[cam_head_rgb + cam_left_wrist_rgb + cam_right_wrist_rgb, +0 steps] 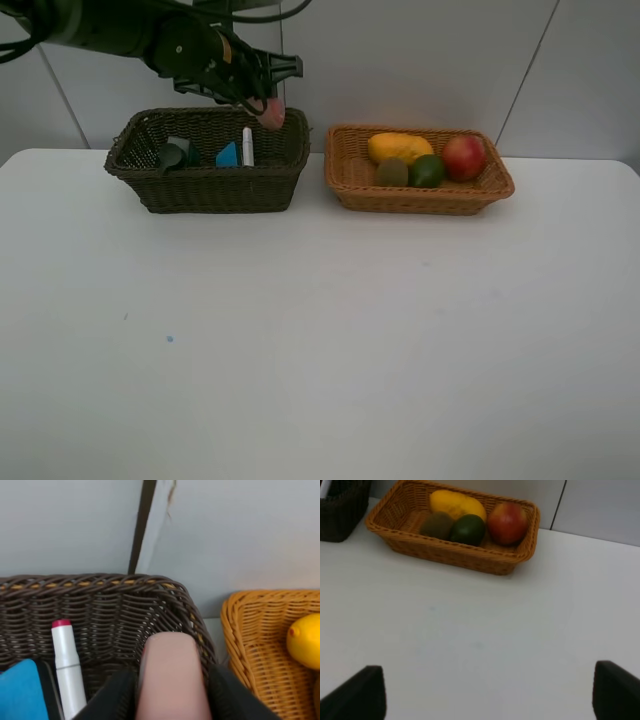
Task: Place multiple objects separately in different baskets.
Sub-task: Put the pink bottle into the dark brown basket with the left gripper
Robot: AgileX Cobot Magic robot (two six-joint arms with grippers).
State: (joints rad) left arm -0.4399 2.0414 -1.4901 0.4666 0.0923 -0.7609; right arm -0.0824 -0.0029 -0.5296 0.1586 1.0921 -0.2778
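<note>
My left gripper [262, 104] is shut on the pink spray bottle [271, 114], held over the back right corner of the dark olive basket [210, 190]. In the left wrist view the bottle [172, 670] sits between dark fingers [117, 697]. Inside that basket lie a dark green pump bottle [172, 153], a blue eraser [228, 155] and a white pink-capped marker [248, 146]. The orange basket [415, 198] holds a mango [399, 146], pomegranate [464, 157], avocado [428, 171] and kiwi [391, 172]. My right gripper [490, 700] is open above bare table, well short of the orange basket [450, 555].
The two baskets stand side by side at the back of a white table [320, 340], close to a pale panelled wall [420, 60]. A narrow gap separates the baskets. The left arm [110, 30] reaches in from the upper left.
</note>
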